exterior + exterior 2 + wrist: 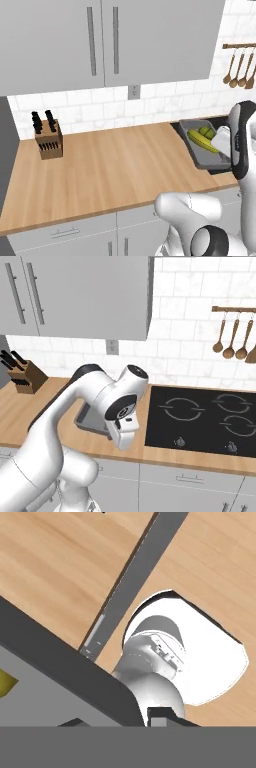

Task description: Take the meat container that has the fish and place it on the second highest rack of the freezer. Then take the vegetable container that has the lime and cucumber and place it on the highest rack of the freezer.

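The vegetable container [197, 147] is a grey tray at the right end of the wooden counter [110, 165], beside the stove. It holds the green lime [205, 132] and the yellow-green cucumber [201, 141]. My gripper [220, 146] is shut on the tray's right rim, and the white hand covers that corner. In the right base view the tray [92, 418] shows behind my forearm. In the hand view its dark rim [60, 662] runs close across the lower left above the gripper [117, 722], with a bit of cucumber [5, 683] at the edge. The freezer, its racks and the meat container with the fish are out of view.
A knife block [48, 137] stands at the counter's back left. The black stove [200, 416] lies right of the tray, with wooden spoons [232, 336] hanging on the tiled wall above it. Grey wall cupboards [100, 40] hang over the counter, and drawer fronts [65, 232] sit below it.
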